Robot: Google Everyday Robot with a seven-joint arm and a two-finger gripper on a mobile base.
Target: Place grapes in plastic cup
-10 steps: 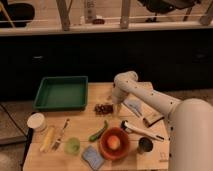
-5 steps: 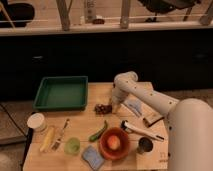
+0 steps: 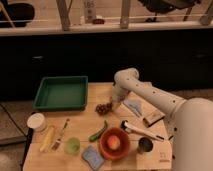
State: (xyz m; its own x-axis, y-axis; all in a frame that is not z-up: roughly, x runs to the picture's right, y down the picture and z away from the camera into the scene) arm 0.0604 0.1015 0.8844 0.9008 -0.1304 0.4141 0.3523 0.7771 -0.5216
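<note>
The grapes [image 3: 103, 108], a small dark reddish-purple bunch, lie on the wooden table [image 3: 80, 120] just right of the green tray. My gripper [image 3: 112, 105] reaches down from the white arm [image 3: 150, 95] and sits at the bunch's right side, shut beside the grapes. The plastic cup [image 3: 72, 145], short and translucent light green, stands upright near the table's front left, well apart from the gripper.
A green tray [image 3: 61, 92] fills the back left. A white round container [image 3: 36, 121], a banana [image 3: 47, 138] and a fork [image 3: 61, 134] lie front left. A green pepper [image 3: 98, 131], maroon bowl [image 3: 115, 143], blue sponge [image 3: 93, 156], metal cup [image 3: 145, 145] and packets [image 3: 133, 106] crowd the front right.
The gripper has closed at the grapes. The arm has hardly shifted and the other objects stay where they were.
</note>
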